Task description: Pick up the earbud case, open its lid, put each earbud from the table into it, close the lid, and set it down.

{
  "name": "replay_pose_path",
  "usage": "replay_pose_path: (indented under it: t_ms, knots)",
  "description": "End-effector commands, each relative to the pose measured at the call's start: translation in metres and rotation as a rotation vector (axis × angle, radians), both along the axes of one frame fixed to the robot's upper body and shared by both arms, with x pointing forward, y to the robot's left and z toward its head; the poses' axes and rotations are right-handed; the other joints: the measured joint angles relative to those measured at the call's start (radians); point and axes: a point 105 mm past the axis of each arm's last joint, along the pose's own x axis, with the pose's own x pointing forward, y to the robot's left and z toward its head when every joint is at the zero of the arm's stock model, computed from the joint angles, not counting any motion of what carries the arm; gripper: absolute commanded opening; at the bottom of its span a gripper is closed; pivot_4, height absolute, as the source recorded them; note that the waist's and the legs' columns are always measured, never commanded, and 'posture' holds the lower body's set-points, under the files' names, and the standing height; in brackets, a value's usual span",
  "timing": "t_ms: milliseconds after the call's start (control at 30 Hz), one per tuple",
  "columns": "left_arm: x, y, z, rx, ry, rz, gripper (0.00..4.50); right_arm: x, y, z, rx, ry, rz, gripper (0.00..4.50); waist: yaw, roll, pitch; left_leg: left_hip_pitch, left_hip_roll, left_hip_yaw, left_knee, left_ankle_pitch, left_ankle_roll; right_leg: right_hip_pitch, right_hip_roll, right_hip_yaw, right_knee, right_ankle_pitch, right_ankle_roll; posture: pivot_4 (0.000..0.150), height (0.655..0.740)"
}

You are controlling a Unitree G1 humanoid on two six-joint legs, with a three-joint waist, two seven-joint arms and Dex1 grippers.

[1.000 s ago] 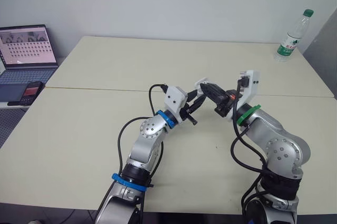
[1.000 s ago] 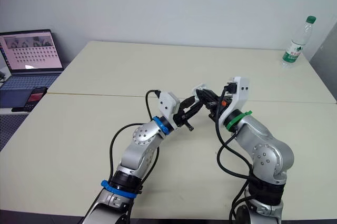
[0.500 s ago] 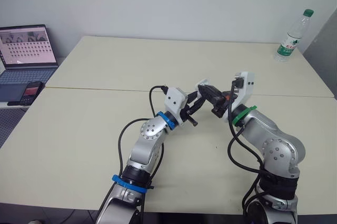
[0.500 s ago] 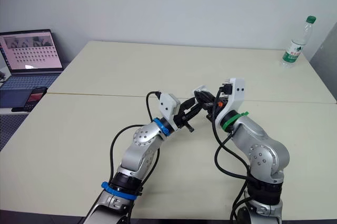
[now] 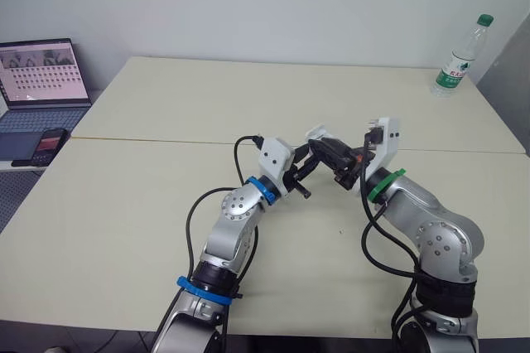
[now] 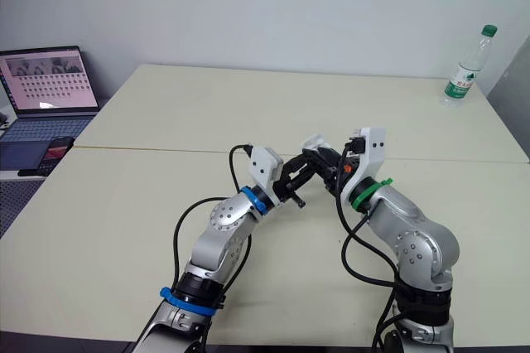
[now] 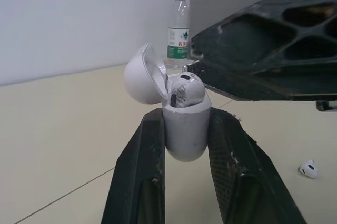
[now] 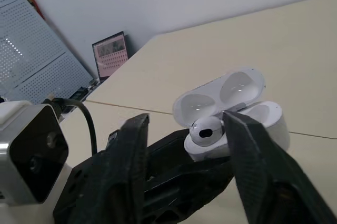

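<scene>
The left gripper (image 7: 185, 123) is clenched on the case (image 7: 183, 141), held above the table's (image 5: 166, 104) middle with lid (image 7: 141, 74) open and one earbud (image 7: 185, 90) inside, the right gripper (image 8: 185, 118) spread empty beside it; the second earbud (image 7: 308, 169) on the table, closing and set-down remain.

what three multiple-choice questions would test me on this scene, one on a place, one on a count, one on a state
1. Where does the loose earbud lie?
A on the table
B on a shelf
C in the case's lid

2. How many earbuds sit in the earbud case?
A none
B one
C two

3. The lid of the case is:
A shut
B open
C taken off

Answers:
1 A: it lies on the table, apart from the case.
2 B: one seated earbud shows in the case.
3 B: the lid is hinged back, still attached.
</scene>
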Motion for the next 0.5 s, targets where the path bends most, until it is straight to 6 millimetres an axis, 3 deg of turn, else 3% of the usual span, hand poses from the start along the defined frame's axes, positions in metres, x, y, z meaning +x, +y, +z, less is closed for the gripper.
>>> replay_pose_path:
  t_ms: [33,133,300,500]
  knots:
    - [-0.008,-0.004,0.025,-0.054,-0.084,-0.026,0.76,-0.004,-0.002,0.015,0.007,-0.071,0.003,3.50,0.000,0.000,0.000,0.000,0.000,0.000,0.000,0.000,0.000,0.000,0.000,0.000,0.000,0.000,0.000,0.150,0.7362]
    - [-0.008,-0.003,0.025,-0.052,-0.083,-0.026,0.76,-0.003,-0.009,0.024,-0.008,-0.112,-0.008,4.48,0.000,0.000,0.000,0.000,0.000,0.000,0.000,0.000,0.000,0.000,0.000,0.000,0.000,0.000,0.000,0.150,0.7362]
    - [-0.007,0.004,0.022,-0.032,-0.079,-0.019,0.76,-0.001,-0.045,0.030,-0.172,-0.149,-0.015,4.48,0.001,0.000,0.000,-0.001,-0.001,0.000,0.000,0.000,0.000,0.000,0.000,0.000,-0.001,0.000,0.000,0.150,0.7362]
    - [-0.003,0.025,0.018,0.018,-0.077,0.015,0.76,-0.006,-0.108,0.003,-0.544,-0.007,0.032,4.48,0.002,0.000,0.001,-0.001,0.000,0.000,-0.002,0.000,0.000,0.000,0.000,0.000,-0.003,0.000,0.000,0.150,0.7362]
